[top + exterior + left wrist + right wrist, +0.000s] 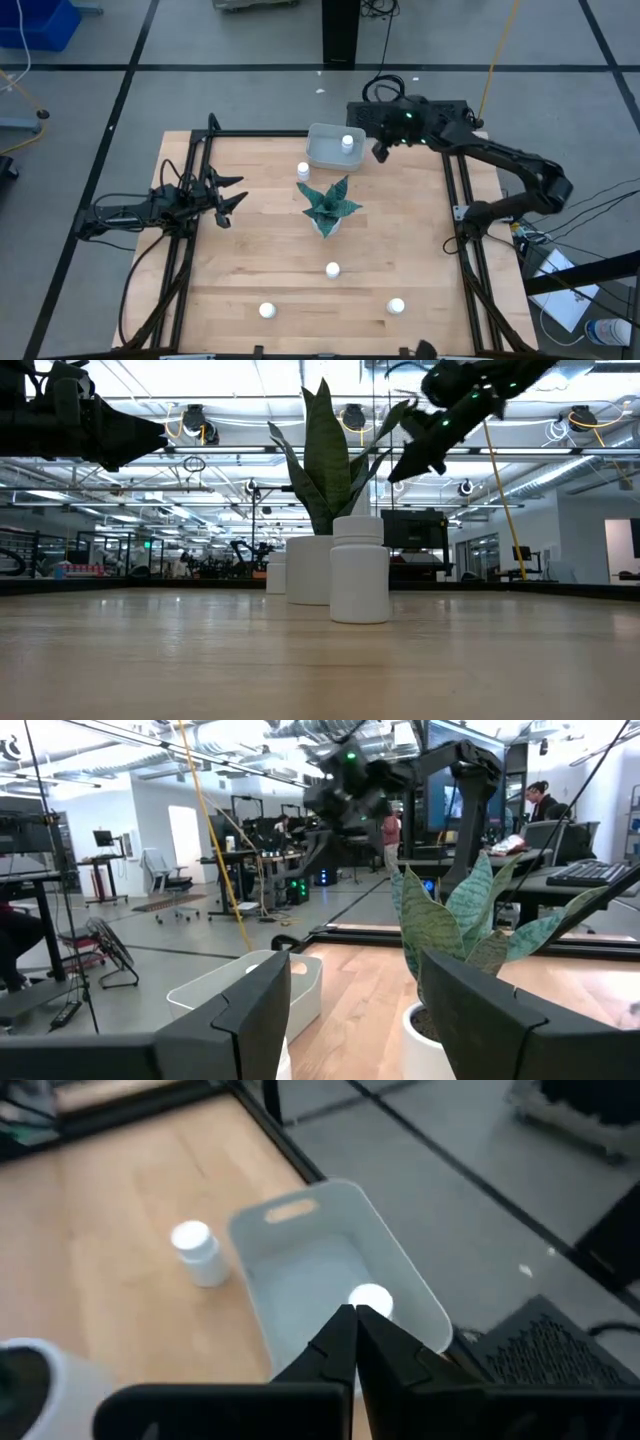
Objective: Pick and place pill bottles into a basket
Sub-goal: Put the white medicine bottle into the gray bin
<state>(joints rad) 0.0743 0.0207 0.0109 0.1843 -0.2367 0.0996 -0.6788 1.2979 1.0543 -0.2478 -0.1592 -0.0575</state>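
Note:
The pale basket (pixel 322 150) stands at the table's far edge with one white pill bottle (pixel 347 142) upright inside it. Another bottle (pixel 303 171) stands on the wood just left of the basket. Three more bottles (pixel 332 269) (pixel 267 310) (pixel 396 306) stand toward the near edge. My right gripper (pixel 380 153) hangs in the air beside the basket's right end, shut with nothing in it; its wrist view shows the shut fingertips (pixel 355 1320) above the bottle in the basket (pixel 371 1298). My left gripper (pixel 238 192) waits open at the table's left side.
A green spiky plant in a white pot (pixel 328 207) stands mid-table between the basket and the near bottles. Black frame rails (pixel 455 200) run along the table's left and right sides. Bare wood lies left of the plant.

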